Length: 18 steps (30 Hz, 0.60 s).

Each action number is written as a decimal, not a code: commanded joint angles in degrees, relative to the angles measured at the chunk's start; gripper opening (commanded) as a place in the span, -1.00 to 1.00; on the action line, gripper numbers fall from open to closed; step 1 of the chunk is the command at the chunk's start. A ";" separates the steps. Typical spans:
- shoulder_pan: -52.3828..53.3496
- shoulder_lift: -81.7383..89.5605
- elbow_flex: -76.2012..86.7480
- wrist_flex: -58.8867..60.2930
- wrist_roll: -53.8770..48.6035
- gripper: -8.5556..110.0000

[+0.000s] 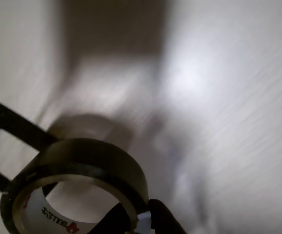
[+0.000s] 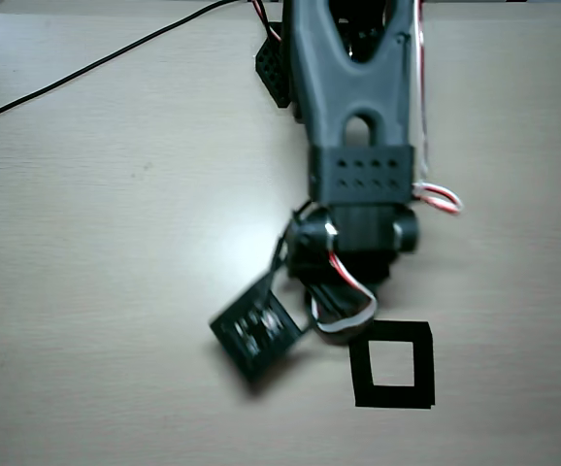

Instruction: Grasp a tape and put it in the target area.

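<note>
My jaws are clamped on the tape (image 1: 77, 180) — lifted, tilted — and the target (image 1: 7, 146) lies just beyond, to its left in the wrist view.

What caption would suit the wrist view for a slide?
Gripper holds the tape above the table, the black target square just behind it.

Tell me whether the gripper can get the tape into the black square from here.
Probably yes. The gripper holds the tape lifted beside the target area, whose centre is bare, and nothing lies between them in the overhead view.
</note>
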 commanded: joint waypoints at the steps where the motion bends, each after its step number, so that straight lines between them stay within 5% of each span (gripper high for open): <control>1: -2.02 -2.72 -9.23 2.64 0.88 -0.85; 18: -8.00 -27.16 -37.53 9.58 3.69 -0.85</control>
